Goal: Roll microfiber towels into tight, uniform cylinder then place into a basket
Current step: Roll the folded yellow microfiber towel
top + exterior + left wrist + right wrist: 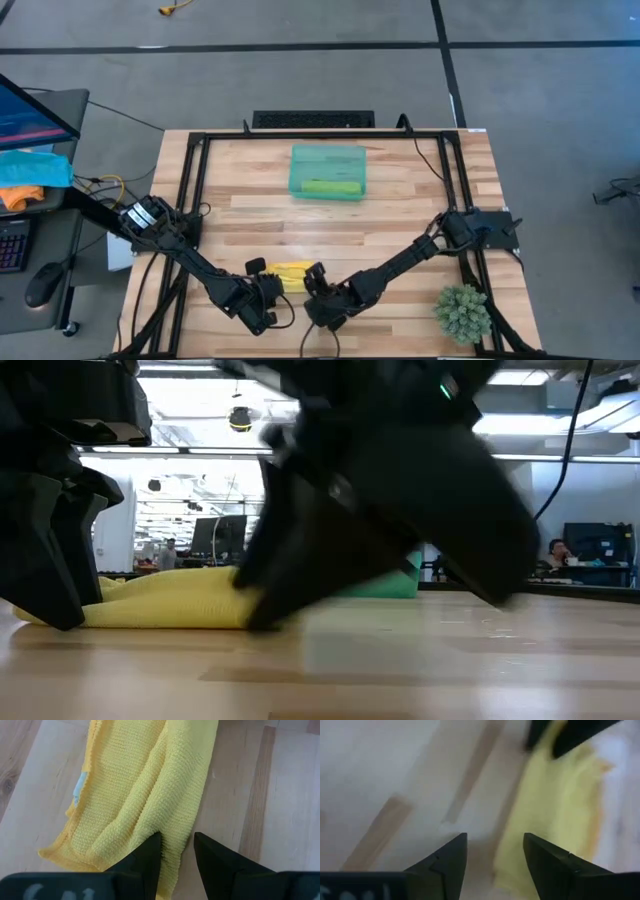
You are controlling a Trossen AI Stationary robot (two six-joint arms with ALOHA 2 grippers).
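Note:
The yellow microfiber towel (290, 273) lies bunched in long folds on the wooden table near its front edge, its underside on the wood (170, 605). My left gripper (266, 292) stands part open at the towel's left end (177, 852). At the towel's right end my right gripper (314, 284) stands open (495, 855), one towel edge (507, 870) showing in the gap between its fingers. I cannot tell whether it touches the cloth. The teal basket (300, 160) stands at the far middle with a rolled lime green towel (330, 187) inside. My left gripper holds its two fingers apart at the yellow towel's end (175, 845), by a bunched fold of several layers. The fingers come slanting down from the table's left and near side, along the towel's length. The towel stays slack on the table and stretches away from the fingers.
A small green artificial plant (462, 312) stands at the table's near right corner. A black frame (195, 180) runs round the table's edges. Bare wood lies between the yellow towel and the basket. Blue and orange cloths (30, 175) sit off the table at the left.

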